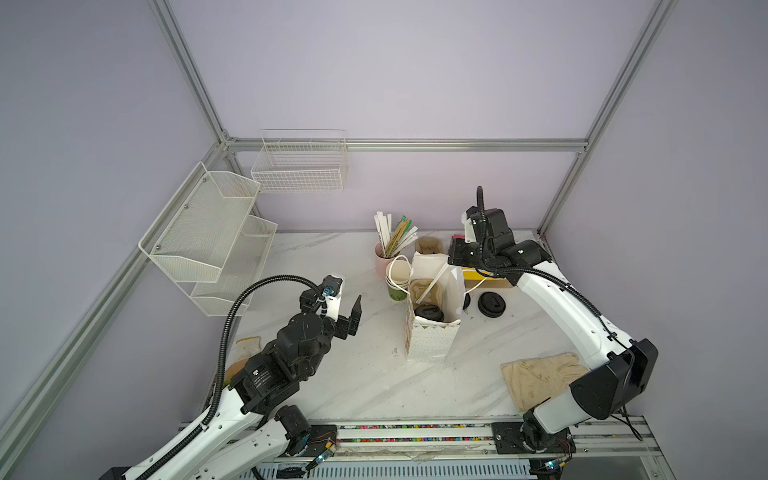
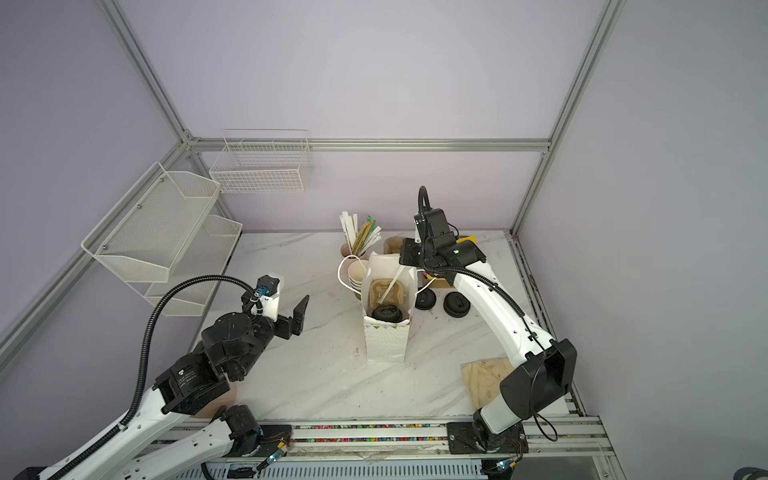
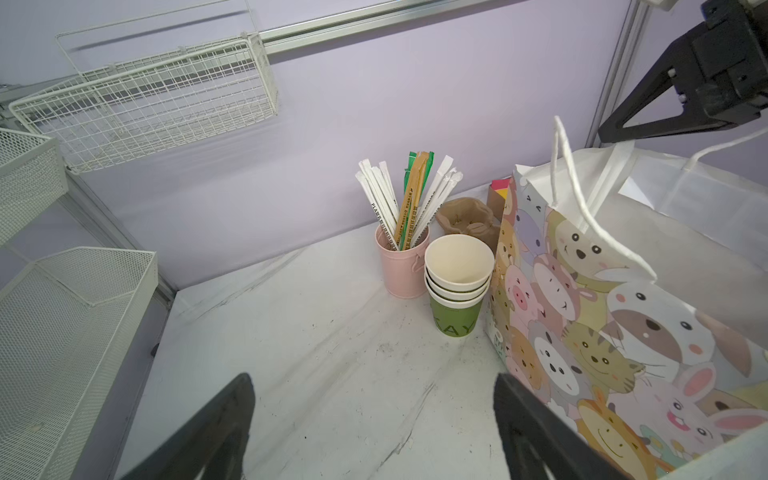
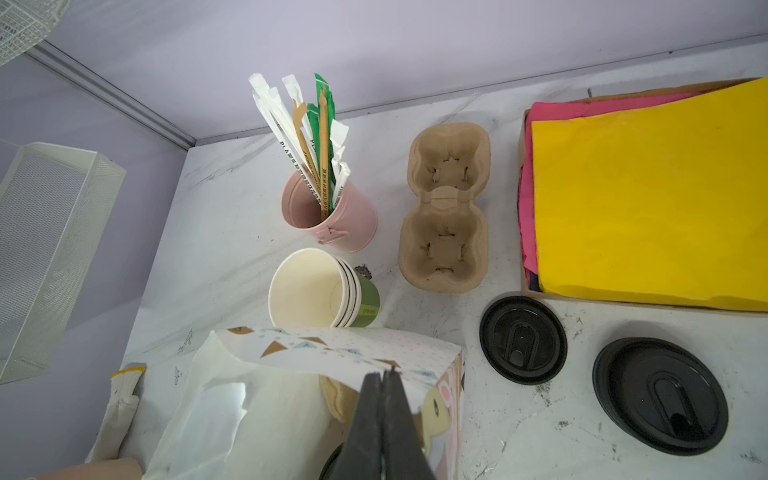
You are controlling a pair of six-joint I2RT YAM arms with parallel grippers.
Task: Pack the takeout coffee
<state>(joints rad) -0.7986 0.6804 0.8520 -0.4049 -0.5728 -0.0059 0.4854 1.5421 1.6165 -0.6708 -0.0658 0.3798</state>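
table point(image 1: 353, 374): smooth marble-look | bag point(image 3: 582, 332): matt printed paper | coffee lid point(image 1: 429, 312): black plastic | carrier point(image 4: 444, 208): rough pulp | basket point(image 3: 145, 95): white wire

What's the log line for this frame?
coffee cup: lidded, inside paper bag | left gripper: open, empty, beside bag | right gripper: shut, at bag rim

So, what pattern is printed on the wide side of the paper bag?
Pastel cartoon animal faces cover the paper bag; the left wrist view shows it best.

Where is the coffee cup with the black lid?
In both top views the coffee cup sits inside the paper bag, mid-table, right of the stacked green cups.
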